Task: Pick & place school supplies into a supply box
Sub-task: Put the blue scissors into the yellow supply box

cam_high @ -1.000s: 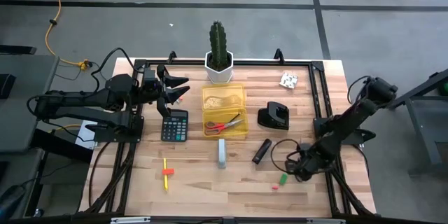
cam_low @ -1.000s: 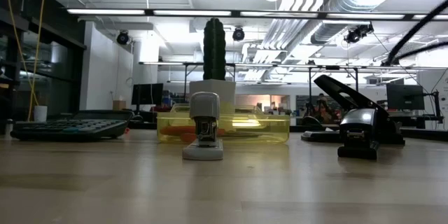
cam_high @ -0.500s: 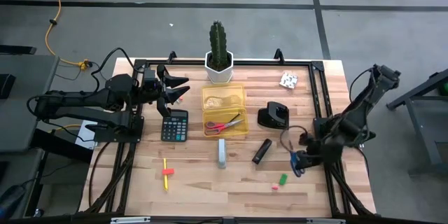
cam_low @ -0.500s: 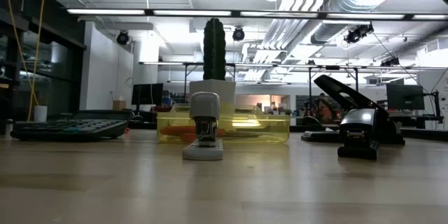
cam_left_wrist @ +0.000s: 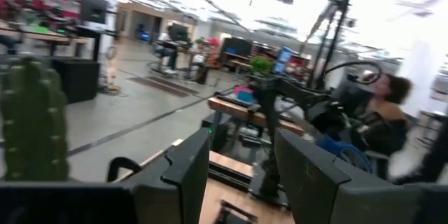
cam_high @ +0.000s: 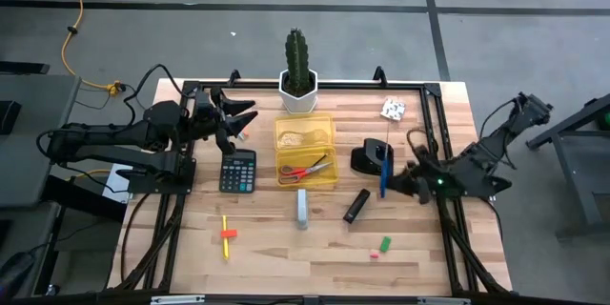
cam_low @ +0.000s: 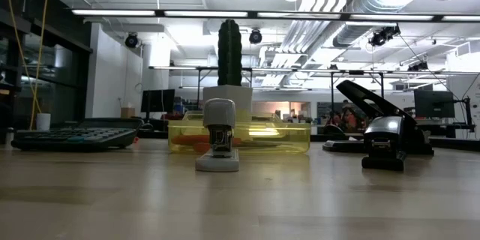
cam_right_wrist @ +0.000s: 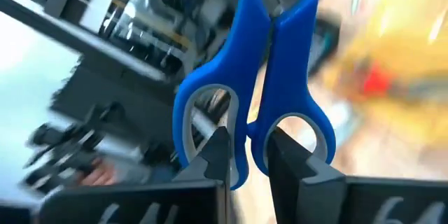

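Observation:
The supply box [cam_high: 305,151], a shallow yellow tray, lies mid-table with red-handled scissors [cam_high: 306,169] inside. My right gripper [cam_high: 394,186] hovers above the table to the box's right, shut on the blue-handled scissors [cam_high: 383,167]. A yellow pencil [cam_high: 226,236] lies flat near the front left. A green eraser [cam_high: 384,244] and a pink eraser [cam_high: 374,254] lie near the front right, and a small white piece [cam_high: 393,109] at the far right. My left gripper [cam_high: 238,119] hangs open and empty above the table's far left. My right gripper pinches the blue scissors by their handles [cam_right_wrist: 246,155], where the two finger loops meet, with one fingertip [cam_right_wrist: 217,150] lying at each loop. The closed blades point away from the gripper. The scissors are lifted clear of the table.
A white pot with a cactus [cam_high: 298,86] stands behind the box. A black calculator [cam_high: 237,170] lies left of it and a grey stapler [cam_high: 301,208] in front. A black hole punch [cam_high: 372,157] and a black stapler [cam_high: 356,205] lie under the right gripper's side.
My right gripper has risen from the table's near right part and gone toward the far edge and the hole punch, rolling its wrist. The blue scissors have come up with it, lifted clear of the table and turned about.

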